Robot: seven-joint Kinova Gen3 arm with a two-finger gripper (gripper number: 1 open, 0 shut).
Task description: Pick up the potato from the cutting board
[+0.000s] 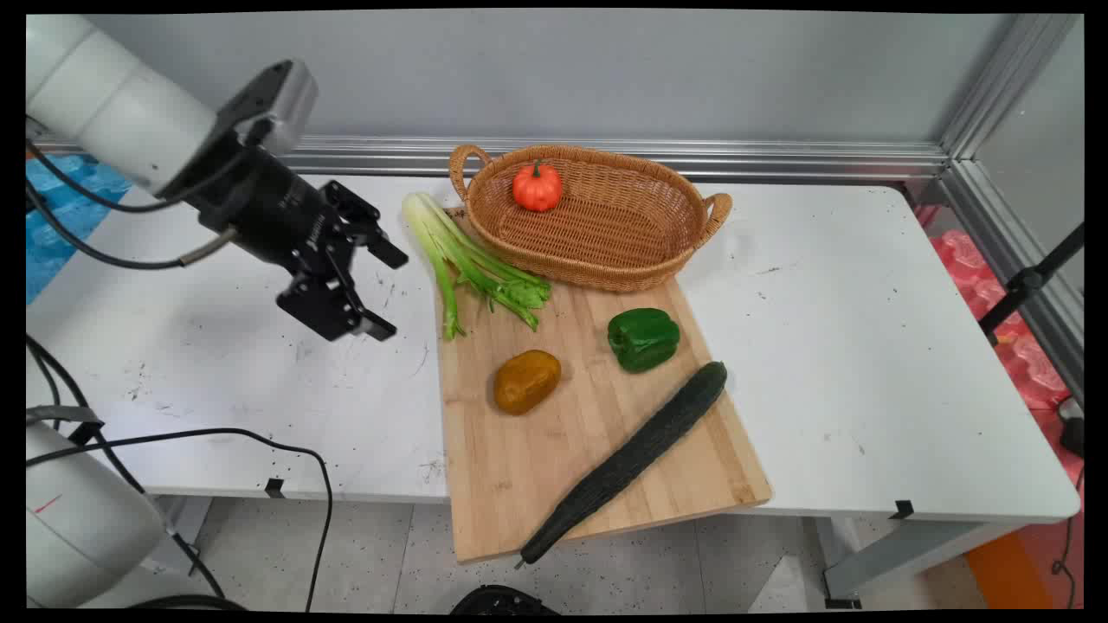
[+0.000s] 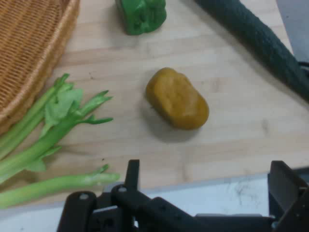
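Nearest our hand camera, the black two-finger gripper (image 2: pixel 203 186) rose from the bottom edge with its fingers spread apart and nothing between them. In the main view we saw the same gripper (image 1: pixel 388 292) hanging above the bare white table (image 1: pixel 866 346), just off the left edge of the pale wooden cutting board (image 1: pixel 597 450), tilted toward it.

Closest ahead of the fingers lay the brown-yellow rounded potato (image 2: pixel 177 98), loose on the board, with the pale green celery stalks (image 2: pixel 48 140) to its left in the hand view and reaching almost to the gripper. Farther off sat the glossy green bell pepper (image 2: pixel 141 15) and the long dark green cucumber (image 2: pixel 260 38), whose lower end ran out past the board's near edge in the main view (image 1: pixel 628 459). Beyond those, the oval wicker basket (image 1: pixel 606 234) rested on the board's far end, holding a small orange-red pumpkin-shaped toy (image 1: pixel 537 187).

We judged several risks. The potato looked smooth and rounded, so a closing pinch off its middle could have squirted it sideways. The celery lay so near that a low sweep might have dragged it. The board overhung the table's near edge, so a hard downward push near that end could have tipped it and rolled the cucumber off.
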